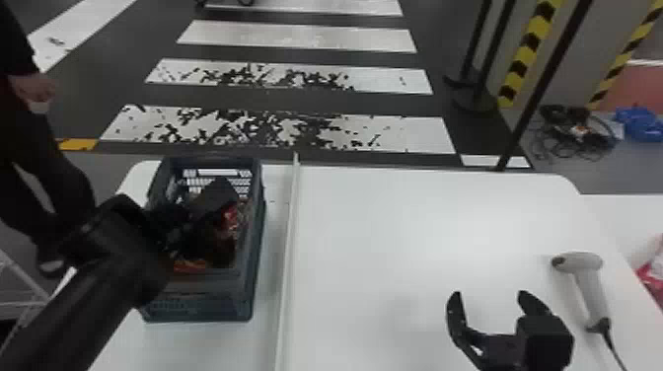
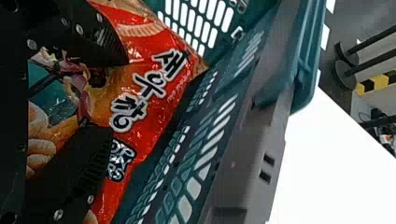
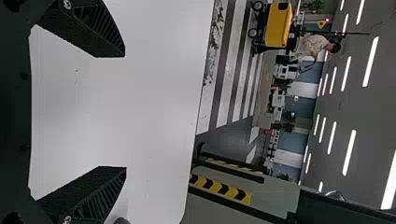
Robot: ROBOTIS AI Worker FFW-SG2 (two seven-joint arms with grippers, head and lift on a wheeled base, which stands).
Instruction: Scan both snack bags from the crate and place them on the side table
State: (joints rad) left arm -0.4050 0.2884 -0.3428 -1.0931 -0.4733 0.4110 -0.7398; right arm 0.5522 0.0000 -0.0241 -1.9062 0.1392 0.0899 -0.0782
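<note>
My left gripper (image 1: pixel 213 201) reaches down inside the dark blue-green crate (image 1: pixel 197 296), over red and orange packaging (image 1: pixel 189 267). In the left wrist view, the left gripper (image 2: pixel 119 96) has its fingers apart, both lying over the face of a shiny red and orange snack bag (image 2: pixel 156 93), whose surface shows between them. The bag rests against the slotted crate wall (image 2: pixel 205 154). My right gripper (image 1: pixel 491 296) stands open above the white table, left of the grey scanner (image 1: pixel 589 286); in the right wrist view, the right gripper (image 3: pixel 125 112) has nothing between its fingers.
A thin raised divider (image 1: pixel 288 246) runs along the white table (image 1: pixel 419 222) beside the crate. Another white surface (image 1: pixel 626 212) adjoins at right, with a red and white item (image 1: pixel 653 276) on it. The scanner's cable trails toward the front. A person stands left of the table.
</note>
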